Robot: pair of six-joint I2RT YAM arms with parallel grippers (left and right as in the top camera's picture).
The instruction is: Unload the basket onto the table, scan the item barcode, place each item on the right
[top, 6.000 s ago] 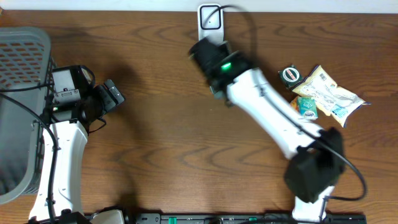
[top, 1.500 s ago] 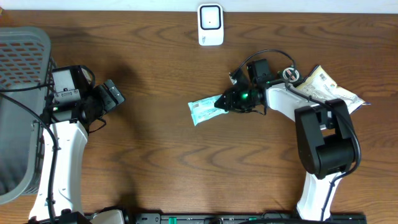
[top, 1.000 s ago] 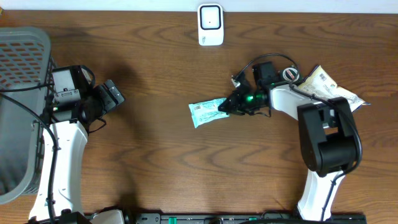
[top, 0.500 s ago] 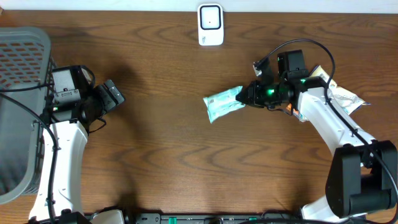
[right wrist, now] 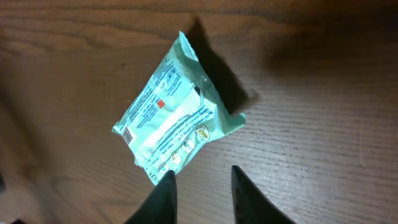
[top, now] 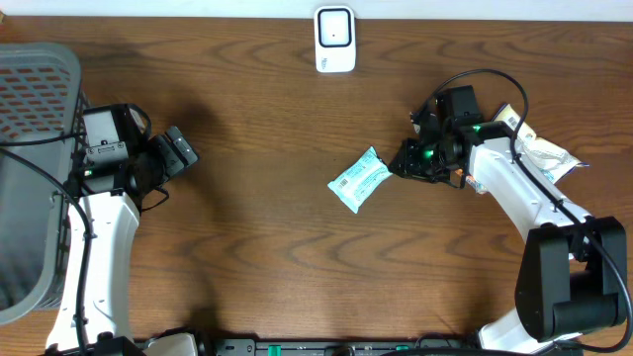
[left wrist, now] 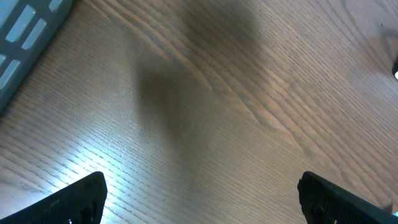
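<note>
The right gripper (right wrist: 202, 198) has just let go: a moment ago its tips pinched the pale green snack packet (right wrist: 174, 127), and now the jaws stand a little apart with nothing between them. The packet lies flat on the wooden table (top: 257, 247), just ahead of the fingertips and clear of them, turned to a new angle from how it was carried. The white barcode scanner (top: 335, 40) sits well beyond the hand, up at the far edge. Though the arm was over that scanner some seconds back, this release is probably to grip the packet anew, but setting it aside can't be ruled out. The left gripper (top: 178, 150) hangs wide open over bare wood, far from the packet, unchanged
</note>
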